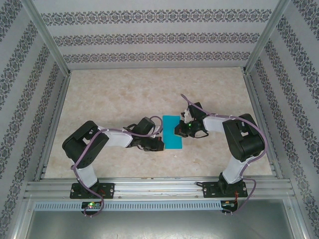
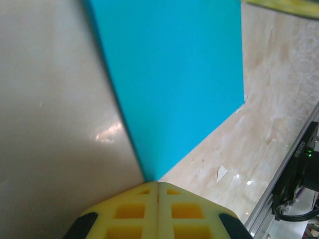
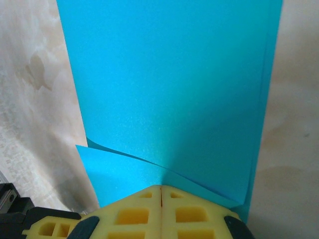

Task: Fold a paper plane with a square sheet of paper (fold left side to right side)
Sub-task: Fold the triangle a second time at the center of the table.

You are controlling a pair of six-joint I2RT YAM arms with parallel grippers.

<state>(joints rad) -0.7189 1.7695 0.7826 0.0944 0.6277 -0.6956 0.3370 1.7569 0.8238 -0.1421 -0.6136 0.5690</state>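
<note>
The square sheet of paper (image 1: 170, 133) lies on the table as a narrow teal rectangle, one half folded over the other. In the right wrist view the paper (image 3: 169, 84) shows two layers, and the upper one lifts slightly off the lower near my fingertips. My right gripper (image 1: 178, 131) (image 3: 161, 187) is shut, its yellow tips resting on the sheet's right part. My left gripper (image 1: 160, 145) (image 2: 158, 183) is shut too, its tips pinching a near corner of the paper (image 2: 174, 79).
The beige marbled tabletop (image 1: 114, 94) is walled by patterned panels on three sides. An aluminium rail (image 1: 159, 188) with both arm bases runs along the near edge, and part of that rail (image 2: 291, 169) shows close to the left gripper.
</note>
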